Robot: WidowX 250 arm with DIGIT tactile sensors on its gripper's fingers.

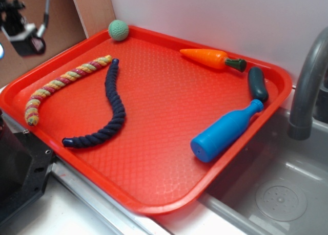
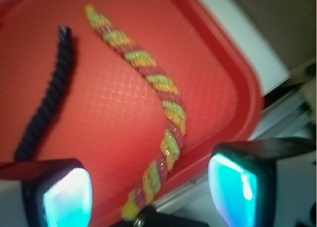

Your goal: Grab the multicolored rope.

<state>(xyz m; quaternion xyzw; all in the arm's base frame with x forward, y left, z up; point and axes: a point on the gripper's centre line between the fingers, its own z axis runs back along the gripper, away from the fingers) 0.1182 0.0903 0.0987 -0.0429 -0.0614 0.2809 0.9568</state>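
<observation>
The multicolored rope [image 1: 61, 81], twisted in yellow, red-pink and cream, lies in a gentle curve along the left side of the red tray [image 1: 164, 158]. In the wrist view the rope [image 2: 163, 93] runs from the top down between my two fingers, its near end at the tray's rim. My gripper [image 2: 151, 190] hangs well above it, open, with nothing between the pads [image 2: 67, 197]. In the exterior view the gripper [image 1: 23, 33] shows only partly at the top left, high over the tray's left edge.
A navy rope [image 1: 115, 107] lies right beside the multicolored one, also seen as the navy rope [image 2: 47, 103] in the wrist view. A green ball [image 1: 118, 30], toy carrot [image 1: 210, 57], dark green vegetable [image 1: 257, 84] and blue bottle [image 1: 225, 132] share the tray. A faucet [image 1: 307, 81] and sink [image 1: 287, 194] are at right.
</observation>
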